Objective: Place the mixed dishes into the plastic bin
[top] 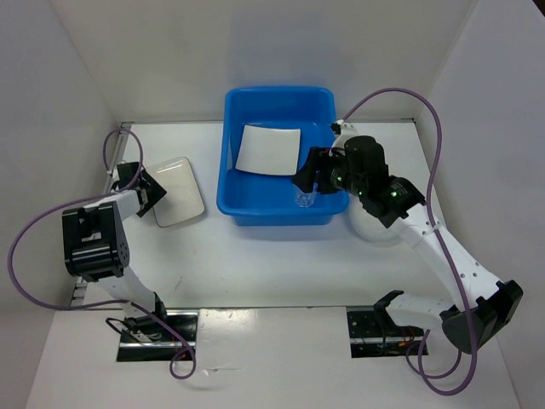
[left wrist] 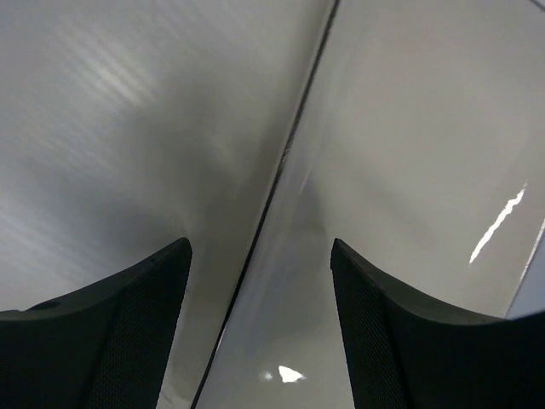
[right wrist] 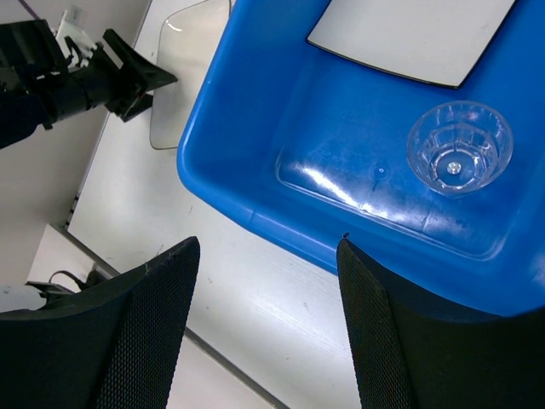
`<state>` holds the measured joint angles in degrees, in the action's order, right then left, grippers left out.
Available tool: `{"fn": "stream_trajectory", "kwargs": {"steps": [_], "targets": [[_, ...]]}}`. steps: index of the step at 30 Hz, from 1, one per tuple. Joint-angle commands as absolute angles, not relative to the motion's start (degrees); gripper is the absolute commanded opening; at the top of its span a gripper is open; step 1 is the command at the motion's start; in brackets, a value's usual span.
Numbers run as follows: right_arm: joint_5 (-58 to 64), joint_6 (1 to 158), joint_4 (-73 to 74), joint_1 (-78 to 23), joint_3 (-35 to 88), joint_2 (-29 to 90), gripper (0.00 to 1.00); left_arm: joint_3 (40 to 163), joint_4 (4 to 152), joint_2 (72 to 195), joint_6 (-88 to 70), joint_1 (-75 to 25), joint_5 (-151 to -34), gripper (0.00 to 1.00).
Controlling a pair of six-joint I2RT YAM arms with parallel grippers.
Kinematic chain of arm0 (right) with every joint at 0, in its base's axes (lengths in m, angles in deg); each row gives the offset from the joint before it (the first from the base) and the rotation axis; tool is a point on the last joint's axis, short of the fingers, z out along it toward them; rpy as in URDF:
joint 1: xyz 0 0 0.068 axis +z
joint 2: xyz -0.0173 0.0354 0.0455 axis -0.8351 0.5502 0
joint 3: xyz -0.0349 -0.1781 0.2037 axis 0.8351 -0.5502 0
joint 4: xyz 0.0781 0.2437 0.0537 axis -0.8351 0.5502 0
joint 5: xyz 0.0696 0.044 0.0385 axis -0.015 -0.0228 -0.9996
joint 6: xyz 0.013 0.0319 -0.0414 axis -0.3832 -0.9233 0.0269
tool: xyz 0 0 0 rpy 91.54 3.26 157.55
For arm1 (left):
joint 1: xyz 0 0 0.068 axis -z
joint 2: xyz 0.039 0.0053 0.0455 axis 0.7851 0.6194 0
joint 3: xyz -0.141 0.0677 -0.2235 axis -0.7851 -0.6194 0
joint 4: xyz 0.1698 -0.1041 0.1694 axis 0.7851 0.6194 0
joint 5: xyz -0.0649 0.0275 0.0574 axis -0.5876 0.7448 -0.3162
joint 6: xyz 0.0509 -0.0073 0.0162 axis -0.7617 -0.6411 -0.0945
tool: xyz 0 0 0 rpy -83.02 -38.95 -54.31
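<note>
At 9 o'clock on the tabletop (top: 255, 264), the left end effector (top: 155, 194) is open. Its two fingers (left wrist: 128, 341) are spread wide and hold nothing. It sits at the left edge of the white rounded plate (top: 179, 192), and in the left wrist view that edge runs between the jaws. The plate lies flat on the tabletop, just left of the blue bin (top: 234, 183).

The bin stands at the centre toward 12 o'clock. Inside it, a square white plate (top: 268, 149) lies flat on the floor, and a small clear cup (right wrist: 460, 149) stands upright in the near right corner.

The right end effector (top: 302, 181) hangs over that corner, jaws apart and empty. A translucent round dish (top: 372, 228) rests on the tabletop at 3 o'clock, partly under the right arm.
</note>
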<state>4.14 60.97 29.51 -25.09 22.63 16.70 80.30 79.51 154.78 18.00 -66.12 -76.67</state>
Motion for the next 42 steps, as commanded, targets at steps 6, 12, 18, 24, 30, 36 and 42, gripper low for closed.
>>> {"fn": "stream_trajectory", "kwargs": {"steps": [6,12,18,24,30,36,42], "targets": [[5.74,60.61,30.76,-24.72,22.60,15.50,0.71,83.92,77.38,158.05,13.99,-69.12,-87.61,0.71],[6.79,60.61,31.28,-24.72,23.66,16.03,0.71,85.24,76.33,161.57,13.20,-69.75,-96.75,0.60],[8.02,61.75,31.81,-24.72,24.18,17.17,0.71,84.53,74.65,165.51,14.52,-69.75,-102.82,0.53],[8.02,62.28,31.81,-24.72,24.71,17.70,0.71,84.53,75.17,166.57,14.52,-69.75,-104.23,0.31],[8.02,62.28,31.81,-25.25,24.71,17.70,0.71,84.53,75.17,167.19,15.04,-69.75,-104.85,0.01],[8.02,62.81,31.81,-25.25,24.71,18.32,0.71,84.01,75.26,161.93,16.28,-69.75,-102.22,0.00],[8.02,63.33,31.28,-25.25,24.71,18.32,0.71,84.53,77.81,153.58,16.28,-69.75,-96.42,0.00]]}}
